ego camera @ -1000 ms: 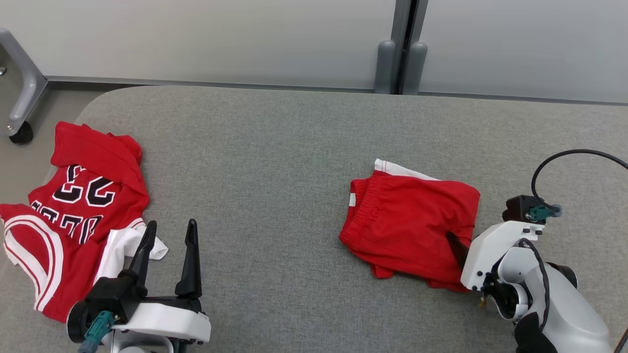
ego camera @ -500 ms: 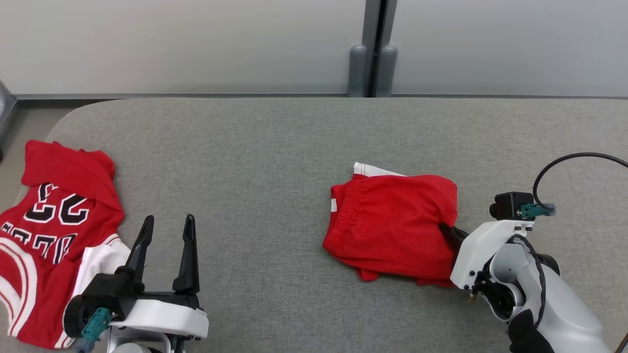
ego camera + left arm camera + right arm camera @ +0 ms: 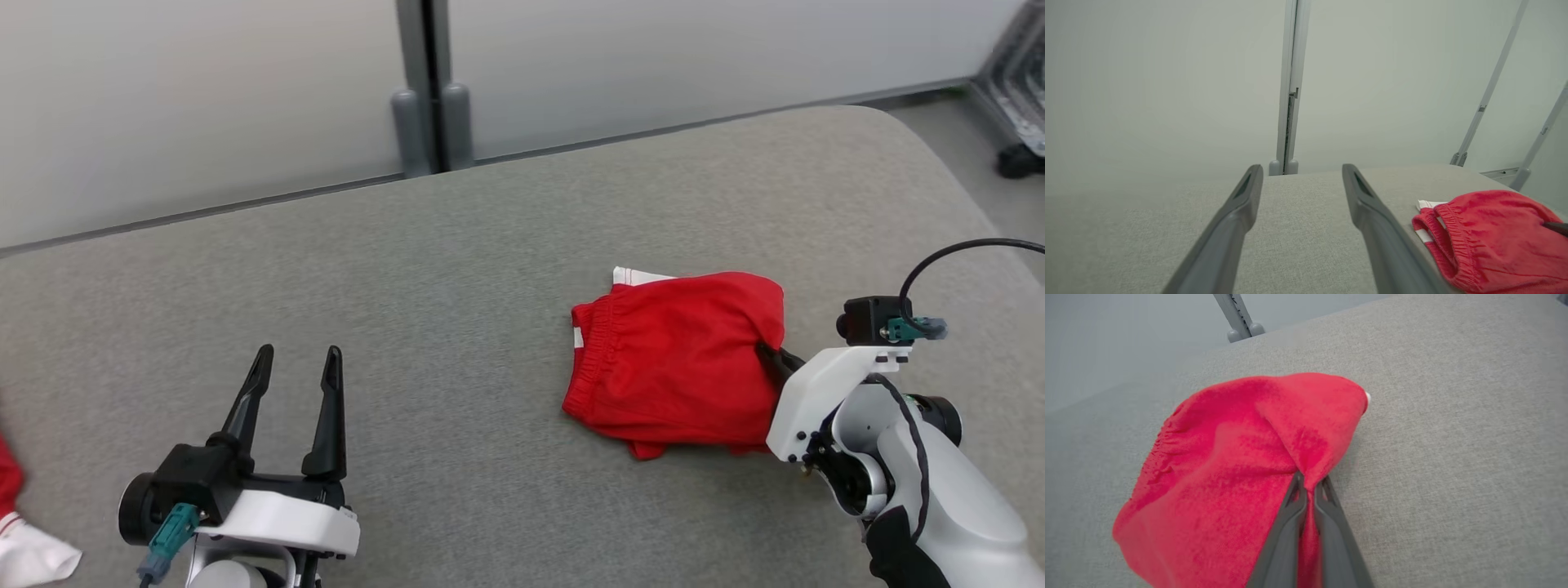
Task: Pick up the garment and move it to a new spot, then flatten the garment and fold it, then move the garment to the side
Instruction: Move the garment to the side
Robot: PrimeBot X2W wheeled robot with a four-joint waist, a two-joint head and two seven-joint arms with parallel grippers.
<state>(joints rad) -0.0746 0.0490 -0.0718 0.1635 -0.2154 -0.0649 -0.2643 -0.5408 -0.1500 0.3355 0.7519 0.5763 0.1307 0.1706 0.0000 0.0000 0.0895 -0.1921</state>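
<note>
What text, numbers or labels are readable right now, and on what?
None readable.
The red shorts: plain fabric with white trim, no print or tag text visible.
The red-and-white cloth corner at the head view's lower left edge: no lettering on the part in view.
The grey table: no markings.

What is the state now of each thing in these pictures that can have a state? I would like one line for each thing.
Red shorts, folded, lying on the table, right edge pinched.
Right end effector, shut on the shorts' edge.
Left end effector, open, holding nothing.
Other garment, cut off at the picture's edge, state unclear.
</note>
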